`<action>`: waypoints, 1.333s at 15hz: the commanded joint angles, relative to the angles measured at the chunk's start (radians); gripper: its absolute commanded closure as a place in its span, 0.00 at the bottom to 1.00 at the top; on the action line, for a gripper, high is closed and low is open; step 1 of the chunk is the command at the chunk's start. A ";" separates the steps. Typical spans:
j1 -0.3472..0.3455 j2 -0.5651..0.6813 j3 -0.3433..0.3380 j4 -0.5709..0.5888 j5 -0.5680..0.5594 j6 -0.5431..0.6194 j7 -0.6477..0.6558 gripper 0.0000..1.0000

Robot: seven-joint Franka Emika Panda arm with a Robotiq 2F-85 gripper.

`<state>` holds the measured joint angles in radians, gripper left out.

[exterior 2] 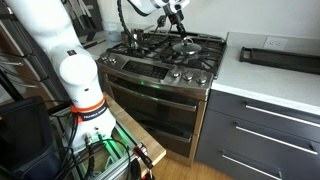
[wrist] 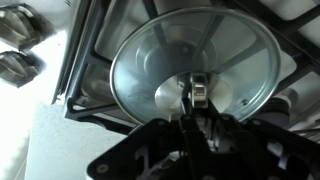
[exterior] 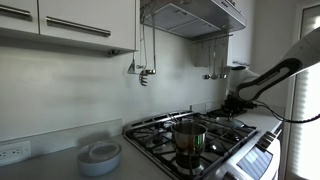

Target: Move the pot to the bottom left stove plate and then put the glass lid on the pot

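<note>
Fingers (wrist: 186, 125) by the knob (wrist: 197, 92) of the round, clear, metal-rimmed glass lid (wrist: 155, 60)

Home kitchen, stainless gas range with oven (exterior 2: 160, 80) standing beside dark drawers (exterior 2: 262, 135) under a pale worktop (exterior 2: 265, 85), range hood (exterior: 195, 15) hanging overhead, white wall cabinets (exterior: 70, 22) lining the wall.

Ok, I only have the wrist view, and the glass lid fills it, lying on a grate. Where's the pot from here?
Observer: The pot stands on the opposite side of the cooktop from your glass lid, well apart from it.
Operator: Anything on that side I should know about?
Observer: A white bowl with a lid sits on the counter beside the cooktop, on the pot's side.
</note>
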<state>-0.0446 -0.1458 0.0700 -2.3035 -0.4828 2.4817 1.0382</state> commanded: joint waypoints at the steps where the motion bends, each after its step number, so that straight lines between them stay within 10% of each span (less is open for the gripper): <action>1: 0.022 -0.090 0.021 -0.024 0.027 -0.005 -0.064 0.96; 20: 0.255 -0.148 0.124 0.121 0.510 -0.033 -0.818 0.96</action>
<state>0.1648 -0.3101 0.1957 -2.2234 -0.0585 2.4795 0.3506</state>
